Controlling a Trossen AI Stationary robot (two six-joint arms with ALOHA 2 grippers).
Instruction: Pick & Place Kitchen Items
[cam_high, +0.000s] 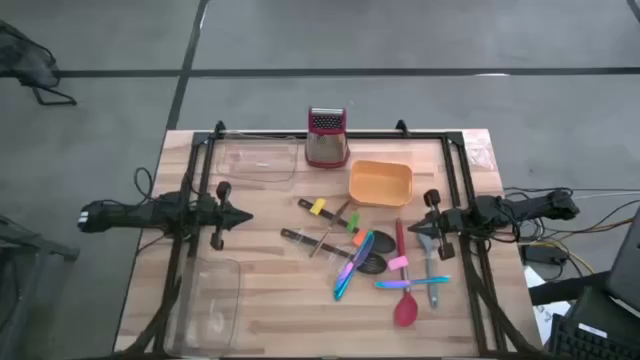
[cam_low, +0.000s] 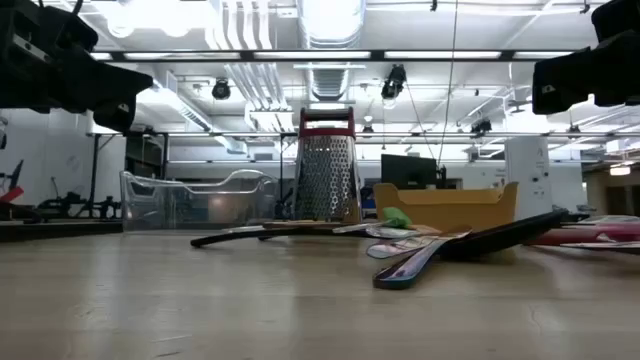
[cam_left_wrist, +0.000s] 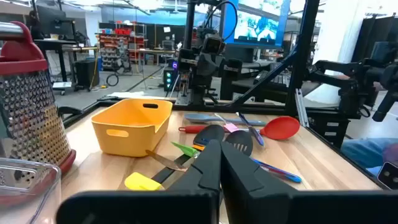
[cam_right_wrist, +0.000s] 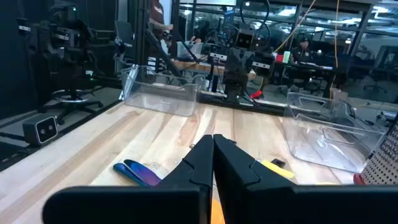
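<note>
The kitchen items lie scattered at the table's middle and right: a red spoon (cam_high: 404, 306), a black slotted spoon (cam_high: 371, 263), a multicoloured iridescent piece (cam_high: 352, 264), a yellow-tipped utensil (cam_high: 318, 208) and blue-handled cutlery (cam_high: 412, 283). My left gripper (cam_high: 243, 214) hovers shut at the left, pointing level toward them, its fingertips (cam_left_wrist: 220, 148) together. My right gripper (cam_high: 416, 228) hovers shut at the right, beside the utensils, fingertips (cam_right_wrist: 212, 140) together. Neither holds anything.
An orange tub (cam_high: 380, 183) and a steel box grater with red top (cam_high: 326, 137) stand at the back middle. One clear tray (cam_high: 256, 160) sits at the back left, another (cam_high: 212, 300) at the near left. A black frame (cam_high: 330, 135) runs round the table.
</note>
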